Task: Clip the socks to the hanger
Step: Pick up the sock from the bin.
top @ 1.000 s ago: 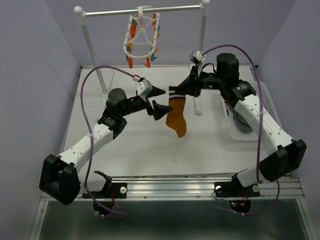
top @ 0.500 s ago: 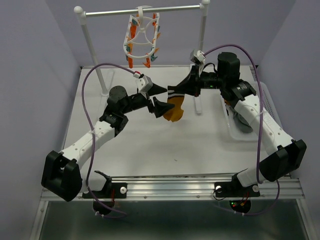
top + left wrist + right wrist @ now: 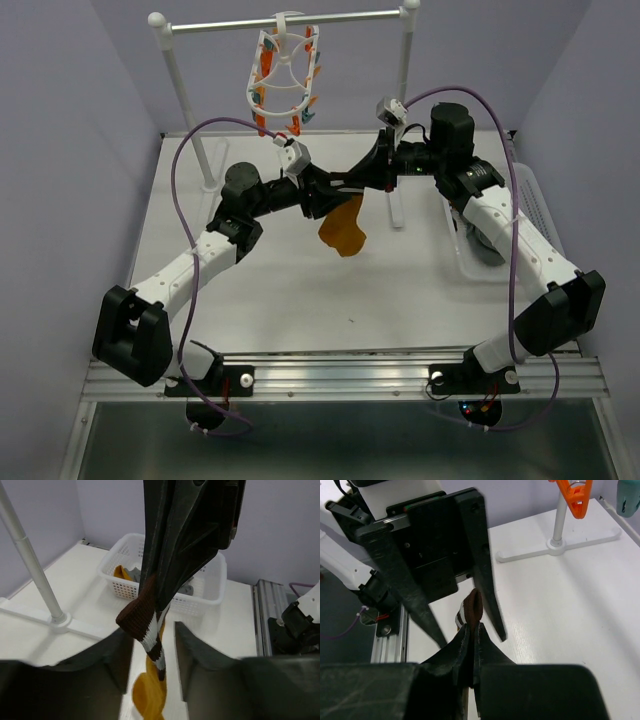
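None of the socks is on the hanger (image 3: 283, 85) yet, as far as these views show. It hangs by its hook from the rail stand (image 3: 31, 562) at the back of the bench (image 3: 270, 290). The orange and teal clips I can make out carry nothing, though the top view shows them too small to be sure of every one.

Right of the hanger and nearer, the left fingers (image 3: 117, 662) are spread, one on each side of the dark striped cuff (image 3: 142, 622) of a mustard sock (image 3: 343, 230). A little daylight shows beside the cuff, so I judge they have not closed on it.

The sock is in the air over the middle of the bench, with its foot dangling free below. The right fingers (image 3: 462, 650) are pressed together on the cuff and bear its whole weight. From the right wrist, an orange clip (image 3: 575, 500) shows further off, well apart from the sock.

At the far right stands the basket (image 3: 195, 605). Another mustard piece and some grey fabric lie in it, presumably the remaining socks.

My reading is that the job is at its very start. The first sock is lifted and seems about to be shared between the two arms. It has yet to be carried to a clip and pinched in, and the socks in the basket must follow.
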Available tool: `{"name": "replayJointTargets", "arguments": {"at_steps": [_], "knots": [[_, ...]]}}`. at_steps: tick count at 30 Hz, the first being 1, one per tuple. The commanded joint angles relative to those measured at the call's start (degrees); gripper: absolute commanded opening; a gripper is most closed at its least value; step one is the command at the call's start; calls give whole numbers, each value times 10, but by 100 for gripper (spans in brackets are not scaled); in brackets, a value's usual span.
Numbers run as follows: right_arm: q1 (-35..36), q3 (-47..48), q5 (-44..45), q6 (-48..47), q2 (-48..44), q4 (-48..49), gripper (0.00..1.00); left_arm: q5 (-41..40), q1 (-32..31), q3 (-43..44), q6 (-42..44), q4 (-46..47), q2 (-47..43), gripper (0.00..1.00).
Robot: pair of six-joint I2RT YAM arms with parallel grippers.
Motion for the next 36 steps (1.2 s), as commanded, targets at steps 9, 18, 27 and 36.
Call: {"name": "replayJointTargets", "arguments": {"at_steps": [9, 18, 27, 36], "knots": [[3, 10, -1, 25, -1, 42, 14, 5, 0, 13, -9, 48, -16, 0], [3, -8, 96, -10, -17, 40, 100, -178, 5, -74, 14, 11, -105, 0], [3, -17, 220, -81, -20, 40, 100, -385, 23, -109, 19, -110, -176, 0], [30, 49, 229, -84, 46, 63, 100, -532, 49, 7, 56, -171, -133, 0]]}}
